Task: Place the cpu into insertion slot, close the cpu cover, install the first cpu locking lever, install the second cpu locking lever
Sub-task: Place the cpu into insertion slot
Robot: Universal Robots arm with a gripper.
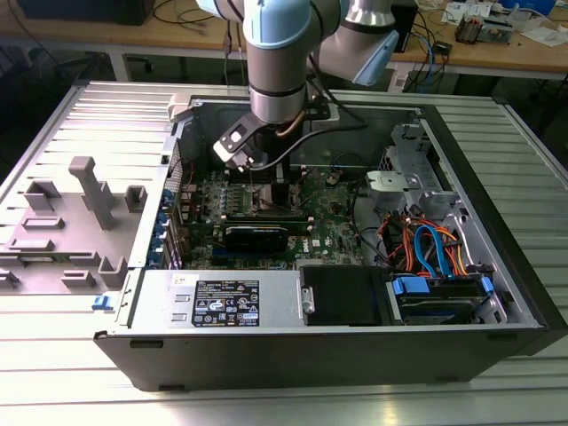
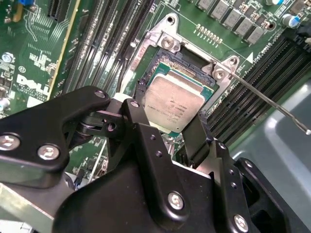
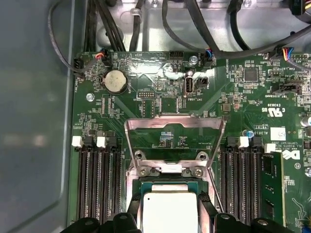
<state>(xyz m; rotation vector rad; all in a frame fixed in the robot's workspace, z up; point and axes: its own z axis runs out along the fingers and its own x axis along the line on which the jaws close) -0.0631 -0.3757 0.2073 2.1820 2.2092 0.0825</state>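
Second wrist view: the tool (image 2: 167,121) grips the cpu (image 2: 171,99) in the insertion slot (image 2: 187,63).

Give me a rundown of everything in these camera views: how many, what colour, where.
cpu: one, silver-grey, over the insertion slot.
insertion slot: one, dark, silver-rimmed, on the circuit board.
cpu cover: one, silver, standing open beside the slot.
circuit board: one, green, inside the computer case.
memory slots: several, black, flanking the slot.
coin battery: one, silver, on the board.
computer case: one, black, open, on the table.
cables: several, orange and blue, case's side at the exterior view's right.
arm: one, pale blue, above the board.
gripper: one, black, fingers closed on the cpu.
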